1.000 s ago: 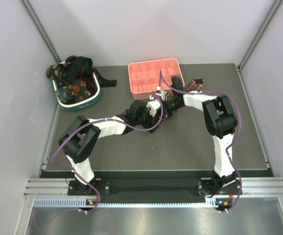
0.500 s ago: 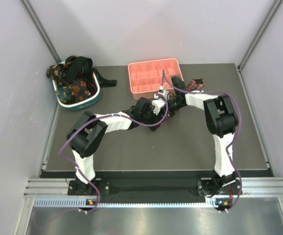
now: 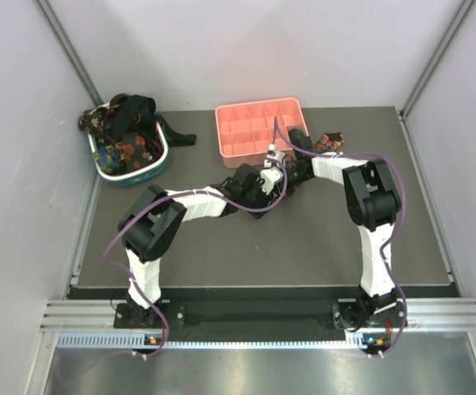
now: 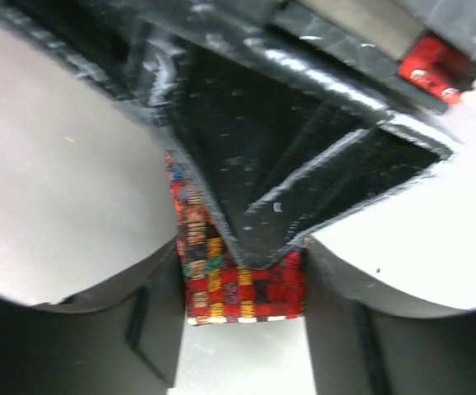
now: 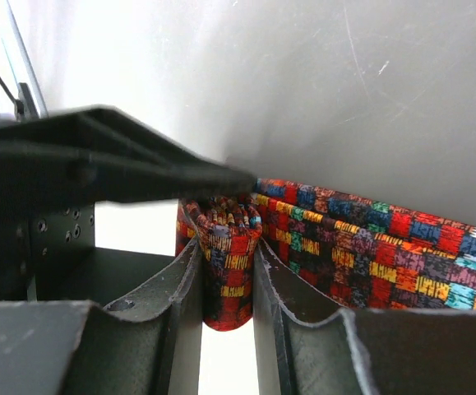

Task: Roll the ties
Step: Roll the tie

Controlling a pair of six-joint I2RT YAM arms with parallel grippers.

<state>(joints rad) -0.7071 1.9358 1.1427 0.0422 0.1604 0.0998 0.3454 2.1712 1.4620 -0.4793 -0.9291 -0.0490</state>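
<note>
Mid-roll: the right gripper (image 5: 228, 257) pinches the coiled end of the plaid tie (image 5: 369, 247), the left gripper (image 4: 239, 276) flanks it (whether gripping, I cannot tell); next, probably, wind the coil along the flat length.

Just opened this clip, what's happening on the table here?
Both arms are working on one plaid tie on the table, just on the near side of the pink tray. The right claw pinches a small rolled-up end of it, and the rest trails off flat. The left claw sits right beside it. Tie fabric fills the gap between its fingers, though a firm grip isn't certain. More ties sit in the teal basket at far left.
</note>
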